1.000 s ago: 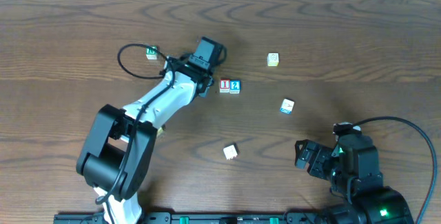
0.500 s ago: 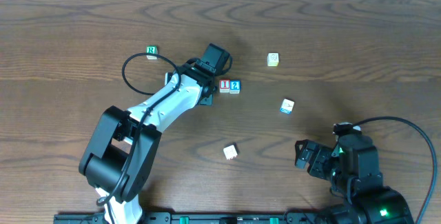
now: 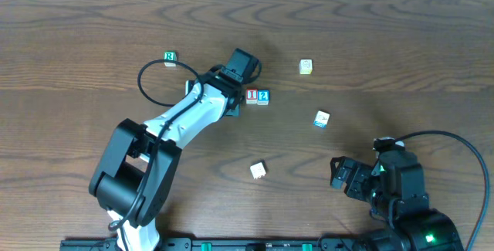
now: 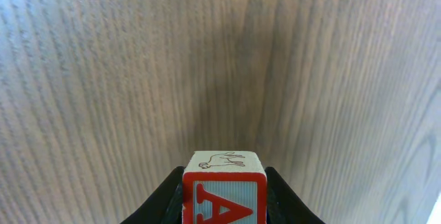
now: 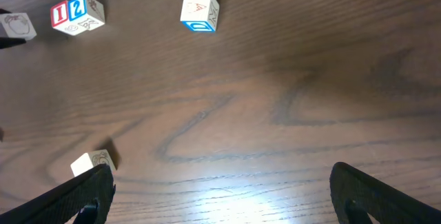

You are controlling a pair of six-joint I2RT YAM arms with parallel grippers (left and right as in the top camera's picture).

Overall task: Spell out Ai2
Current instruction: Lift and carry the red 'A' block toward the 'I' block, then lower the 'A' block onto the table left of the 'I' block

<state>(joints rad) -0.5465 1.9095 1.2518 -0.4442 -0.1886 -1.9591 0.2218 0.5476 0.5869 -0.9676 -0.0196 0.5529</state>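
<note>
The left hand [image 4: 224, 200] was clamped on the red A block [image 4: 224, 182], with a finger pressed to each side. I could not tell whether the block touched the wooden desk [image 4: 103, 79]. From overhead, this hand sat just left of the red I block [image 3: 252, 96], which touched the blue 2 block [image 3: 263, 96] on its right. The right hand [image 5: 220, 196] was spread wide and gripped nothing, at the desk's near right. A green block [image 3: 170, 57] lay apart, beyond the left arm.

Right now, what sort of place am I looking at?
Probably a robotics lab bench: two robot arms at a wooden table, toy letter blocks scattered about, the left pincer gripping an A block.
</note>
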